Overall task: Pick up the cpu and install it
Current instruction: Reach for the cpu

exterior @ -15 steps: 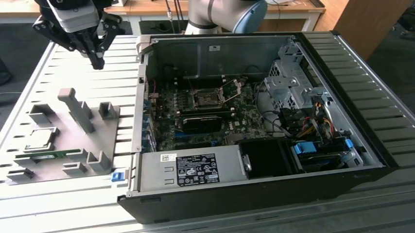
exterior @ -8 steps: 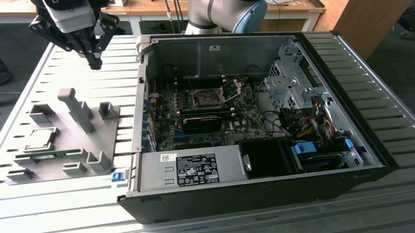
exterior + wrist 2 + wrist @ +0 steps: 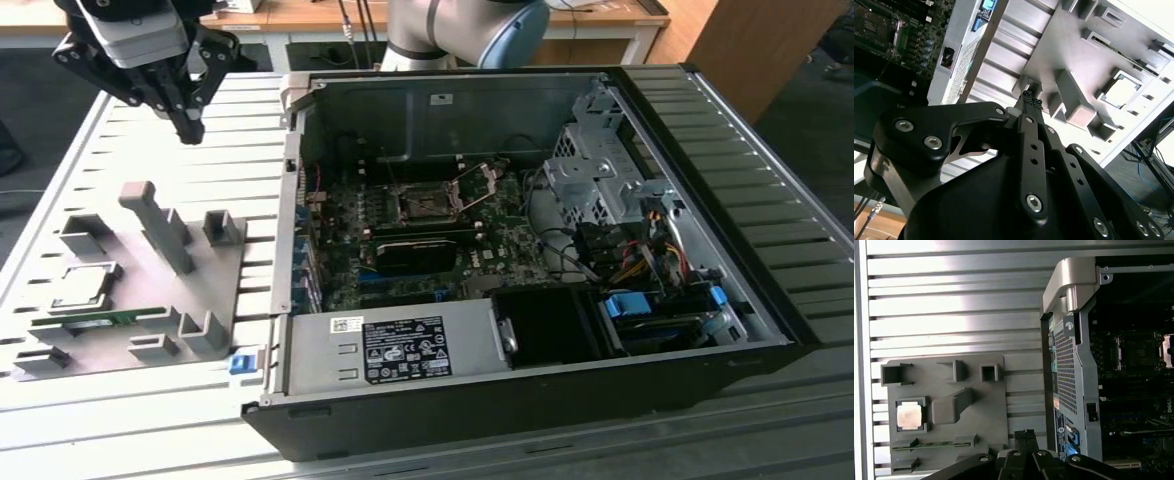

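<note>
Gripper (image 3: pixel 191 128), claw closed narrow and empty; in the exterior view we see the cpu (image 3: pixel 80 286) seated in the grey fixture (image 3: pixel 200 292), at seven o'clock from it.

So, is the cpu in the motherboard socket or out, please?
Out: the cpu lies flat in the grey fixture; the socket stands open.

Bright, even light falls on the table (image 3: pixel 954 305); beyond the gripper (image 3: pixel 1025 434) its slats carry white glare bands in both wrist views. The cpu (image 3: pixel 909 416) is washed out pale. Beside the gripper, the case (image 3: pixel 441 120) interior is dim. Fixture blocks (image 3: pixel 158 225) throw soft shadows, and the gripper's black links show dull highlights.
</note>
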